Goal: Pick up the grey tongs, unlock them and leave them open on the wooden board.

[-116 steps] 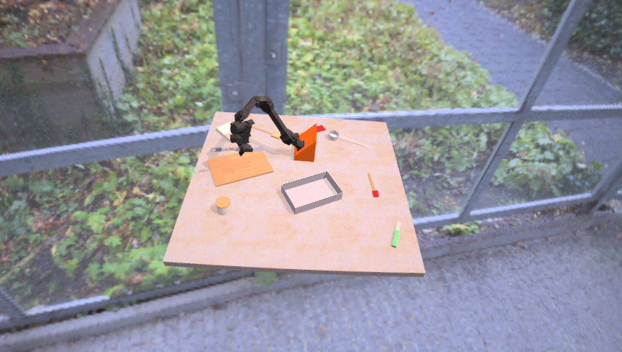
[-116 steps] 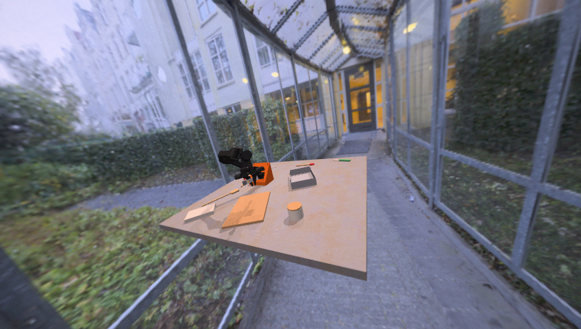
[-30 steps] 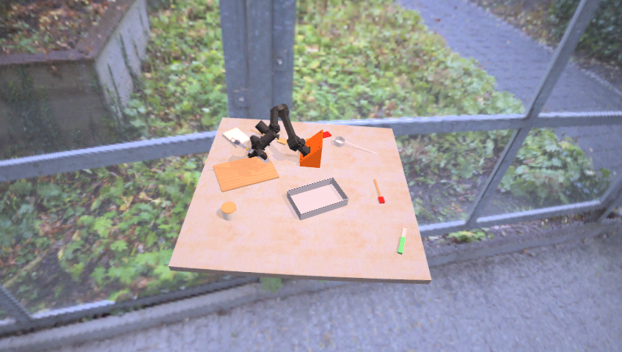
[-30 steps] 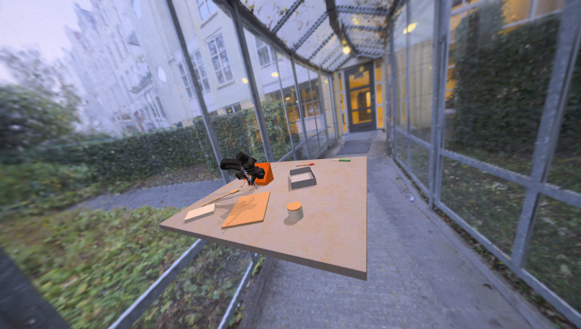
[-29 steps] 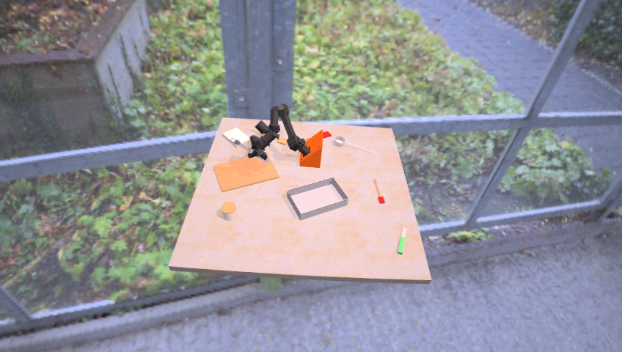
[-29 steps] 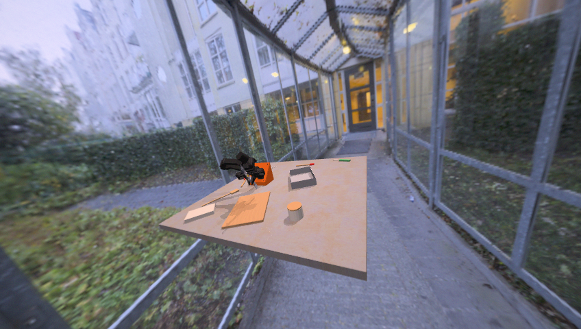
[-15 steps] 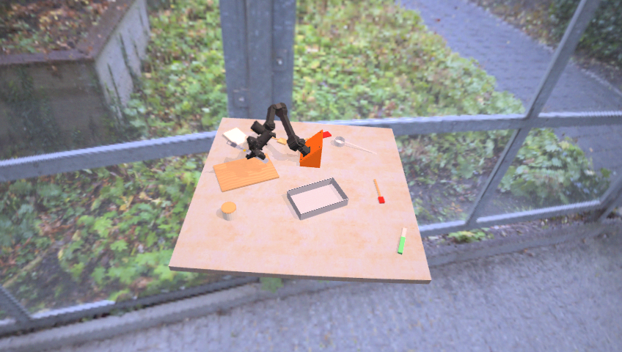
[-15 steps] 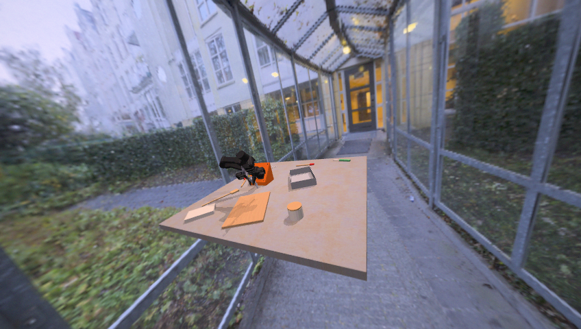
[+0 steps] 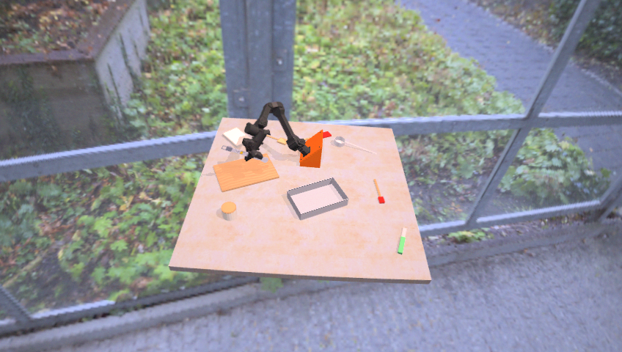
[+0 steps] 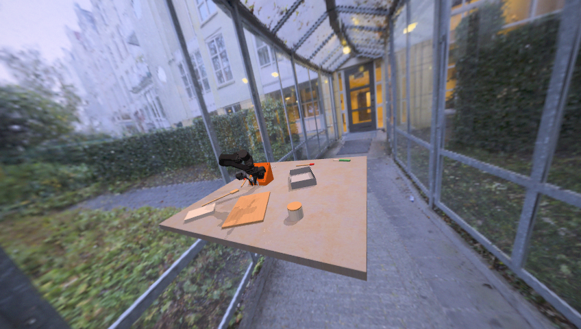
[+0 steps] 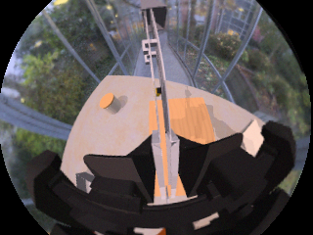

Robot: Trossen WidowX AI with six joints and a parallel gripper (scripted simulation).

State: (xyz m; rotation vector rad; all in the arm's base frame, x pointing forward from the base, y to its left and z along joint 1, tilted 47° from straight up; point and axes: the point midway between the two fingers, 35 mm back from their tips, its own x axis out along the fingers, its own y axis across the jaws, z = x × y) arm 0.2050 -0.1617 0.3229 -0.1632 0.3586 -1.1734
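The grey tongs (image 9: 234,150) (image 11: 165,108) are held in the air. Their two arms lie close together, and the hinge end reaches up and away from my gripper in the wrist view. My gripper (image 9: 254,157) (image 11: 160,135) is shut on the tongs near their tip end, above the back edge of the wooden board (image 9: 244,176) (image 10: 254,216) (image 11: 191,117). The tips are partly hidden by the fingers in the top and exterior views. The state of the lock is too small to tell. The roasting tin (image 9: 316,211) (image 10: 303,184) stands right of the board in the top view.
A jar with an orange lid (image 9: 228,211) (image 10: 294,212) (image 11: 110,103) stands in front of the board. An orange wedge (image 9: 312,159) (image 10: 266,175) stands behind the tin. A pale slab (image 9: 233,135) (image 11: 253,138) lies behind the board. A strainer (image 9: 339,141) lies at the back right.
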